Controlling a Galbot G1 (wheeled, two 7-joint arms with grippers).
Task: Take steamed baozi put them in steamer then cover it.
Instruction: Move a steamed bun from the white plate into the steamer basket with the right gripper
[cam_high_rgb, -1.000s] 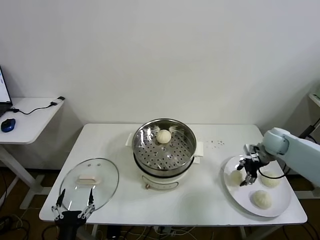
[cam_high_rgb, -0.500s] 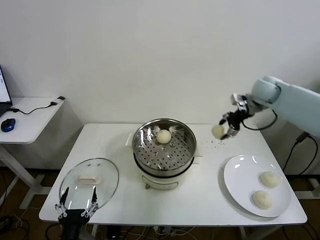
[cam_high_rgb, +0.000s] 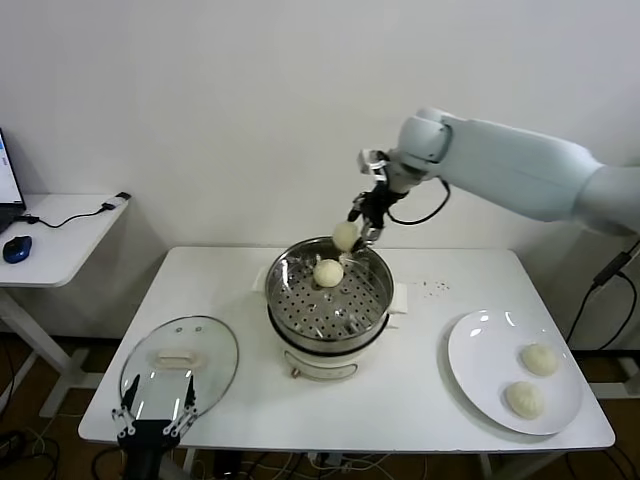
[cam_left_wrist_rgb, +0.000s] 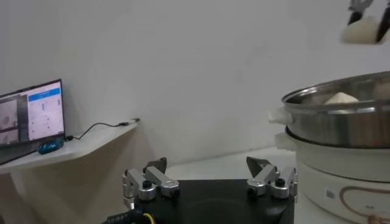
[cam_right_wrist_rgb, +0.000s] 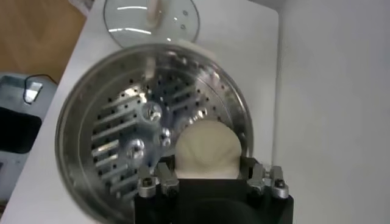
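The right gripper is closed on one steamed baozi and holds it in the air above the far rim of the steamer, which stands mid-table with another bun on its perforated floor toward the far side. Two more buns lie on the white plate at the right. The left gripper hangs with its fingers spread wide and empty at the near left table edge, just near of the cover.

Four steamed baozi are counted, alongside one steamer, one cover, one plate and two benches.
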